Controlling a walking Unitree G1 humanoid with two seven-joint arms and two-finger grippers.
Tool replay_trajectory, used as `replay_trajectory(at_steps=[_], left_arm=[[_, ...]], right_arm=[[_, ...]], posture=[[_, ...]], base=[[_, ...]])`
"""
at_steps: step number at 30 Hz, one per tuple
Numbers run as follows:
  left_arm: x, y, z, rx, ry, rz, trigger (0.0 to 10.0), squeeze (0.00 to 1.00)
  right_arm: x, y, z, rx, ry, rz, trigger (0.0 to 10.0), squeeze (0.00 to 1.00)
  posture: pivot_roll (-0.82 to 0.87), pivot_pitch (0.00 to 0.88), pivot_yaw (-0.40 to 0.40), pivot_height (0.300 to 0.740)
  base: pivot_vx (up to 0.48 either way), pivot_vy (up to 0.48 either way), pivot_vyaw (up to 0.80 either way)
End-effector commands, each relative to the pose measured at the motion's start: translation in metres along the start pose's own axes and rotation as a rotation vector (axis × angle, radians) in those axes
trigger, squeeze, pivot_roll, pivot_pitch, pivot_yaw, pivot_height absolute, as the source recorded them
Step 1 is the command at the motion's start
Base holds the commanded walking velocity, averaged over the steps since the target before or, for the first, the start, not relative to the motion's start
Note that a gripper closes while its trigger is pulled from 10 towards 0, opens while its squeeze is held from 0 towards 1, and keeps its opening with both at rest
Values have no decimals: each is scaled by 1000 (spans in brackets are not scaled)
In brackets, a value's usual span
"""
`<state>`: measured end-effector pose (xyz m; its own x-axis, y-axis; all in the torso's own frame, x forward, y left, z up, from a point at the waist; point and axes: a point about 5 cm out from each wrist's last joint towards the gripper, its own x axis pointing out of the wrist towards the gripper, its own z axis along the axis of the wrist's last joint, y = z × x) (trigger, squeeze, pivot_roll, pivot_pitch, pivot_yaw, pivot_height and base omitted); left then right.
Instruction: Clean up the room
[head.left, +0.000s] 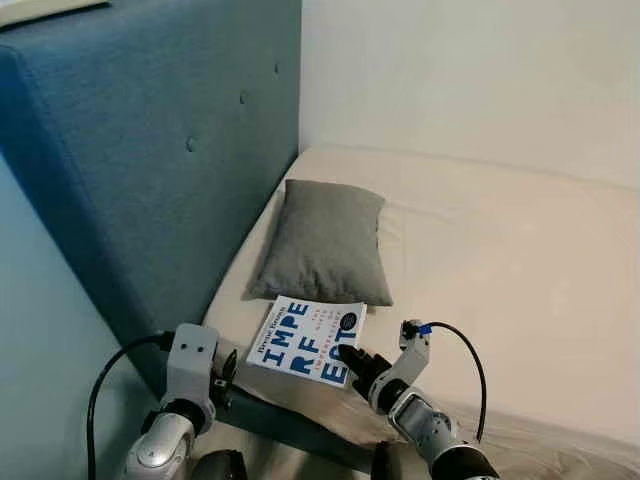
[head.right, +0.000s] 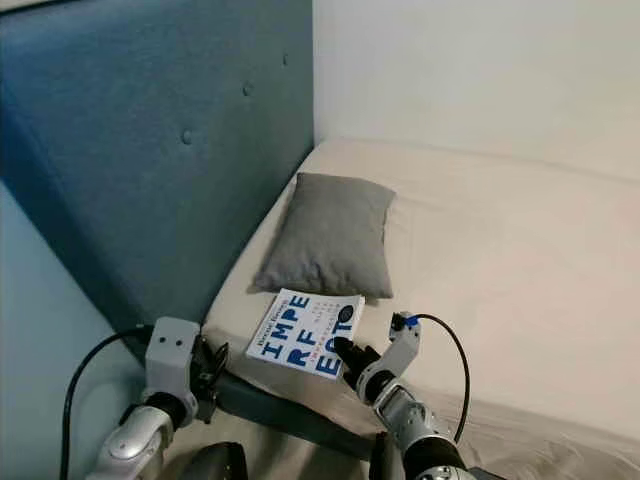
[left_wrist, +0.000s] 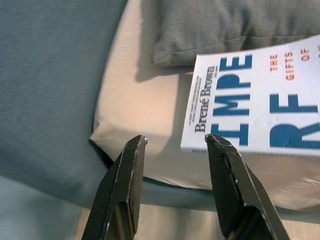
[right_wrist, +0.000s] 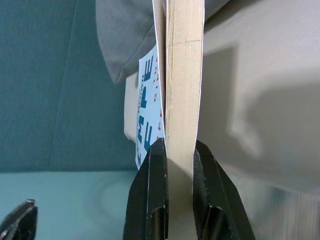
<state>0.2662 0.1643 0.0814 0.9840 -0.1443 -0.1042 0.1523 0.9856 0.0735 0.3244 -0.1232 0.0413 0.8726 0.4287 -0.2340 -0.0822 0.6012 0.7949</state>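
Right claw (right_wrist: 173, 152) pinches glossy paperback book (head.left: 306, 340) w/ blue lettering; left claw (left_wrist: 176, 145) open, apparently empty.

1 book (head.left: 308, 341); 1 grey pillow (head.left: 323, 240); 1 bed (head.left: 520, 260); 1 blue headboard (head.left: 150, 150); 2 end effectors.

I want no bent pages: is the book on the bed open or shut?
Shut. The book shows its front cover up, and the right gripper clamps its closed page block at the edge.
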Motion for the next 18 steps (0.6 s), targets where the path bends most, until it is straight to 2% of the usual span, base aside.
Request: replay_trajectory(at_steps=[1, 6, 18], left_arm=[[-4, 3, -4, 16, 25, -2, 10000, 0], [-7, 4, -4, 15, 29, -1, 10000, 0], [-12, 2, -4, 8, 39, -2, 10000, 0]], right_arm=[[1, 1, -1, 47, -5, 13, 10000, 0], [1, 0, -3, 86, 13, 8, 10000, 0], [2, -2, -14, 182, 126, -15, 10000, 0]], posture=[[67, 181, -55, 569], [69, 187, -57, 545], [75, 200, -65, 545]], base=[[0, 0, 0], [0, 0, 0], [0, 0, 0]])
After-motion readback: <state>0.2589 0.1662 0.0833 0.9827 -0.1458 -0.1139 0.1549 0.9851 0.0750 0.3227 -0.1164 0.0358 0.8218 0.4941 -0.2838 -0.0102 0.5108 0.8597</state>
